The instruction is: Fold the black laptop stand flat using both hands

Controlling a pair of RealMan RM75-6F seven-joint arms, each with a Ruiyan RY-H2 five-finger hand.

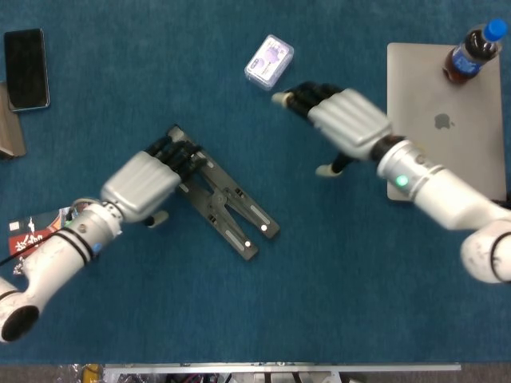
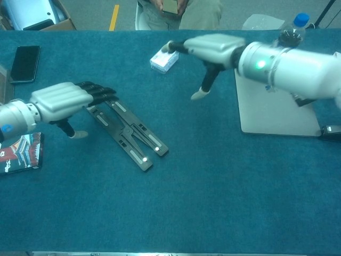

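Note:
The black laptop stand lies flat on the blue table, its two long arms running diagonally from upper left to lower right. My left hand hovers at the stand's upper-left end, its dark fingertips stretched over that end and holding nothing. My right hand is raised well away from the stand, up near the laptop, fingers apart and empty.
A closed silver laptop lies at the right with a cola bottle standing on it. A small white box sits at the back centre. A black phone and a booklet lie at the left.

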